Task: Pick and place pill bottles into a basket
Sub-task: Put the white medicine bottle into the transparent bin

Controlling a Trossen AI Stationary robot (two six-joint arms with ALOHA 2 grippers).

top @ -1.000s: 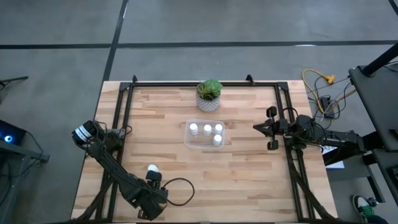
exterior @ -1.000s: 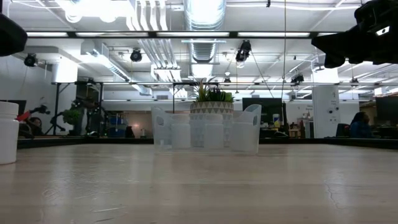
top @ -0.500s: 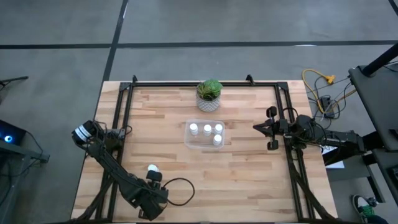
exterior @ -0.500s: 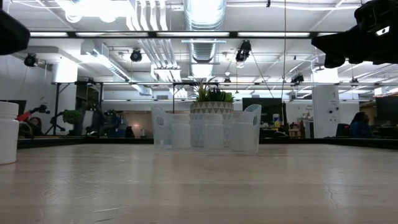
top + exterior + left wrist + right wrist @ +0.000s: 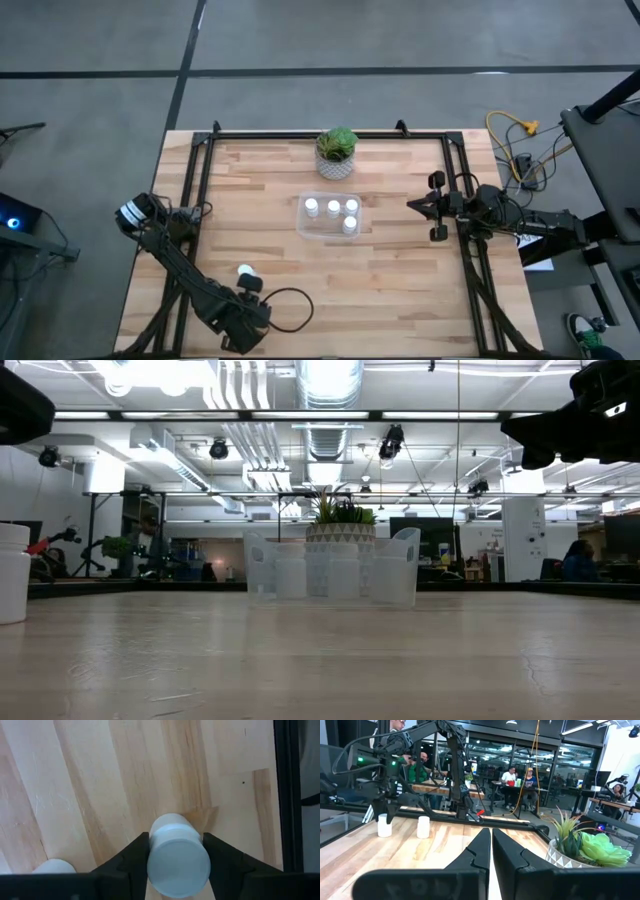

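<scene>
Left pincer point(image 5: 175, 865) down at the near-left of the pale wooden-plank bench point(image 5: 400, 270), dark fingers point(image 5: 129, 857) pressed against either side of a tiny white cylindrical pill bottle with round white cap point(image 5: 176, 855)

Bottle upright on the wood between the fingers, gripped at both flanks; a second like bottle point(image 5: 54, 867) just beside it. Four more white bottles point(image 5: 333, 208) standing inside the small clear rectangular plastic tray with rounded corners point(image 5: 303, 225) at mid-bench, in front of the white pot with green plant point(image 5: 337, 153). Right pincer point(image 5: 412, 205) waiting above the right edge of the bench, well apart from the tray, fingers fully closed on nothing
</scene>
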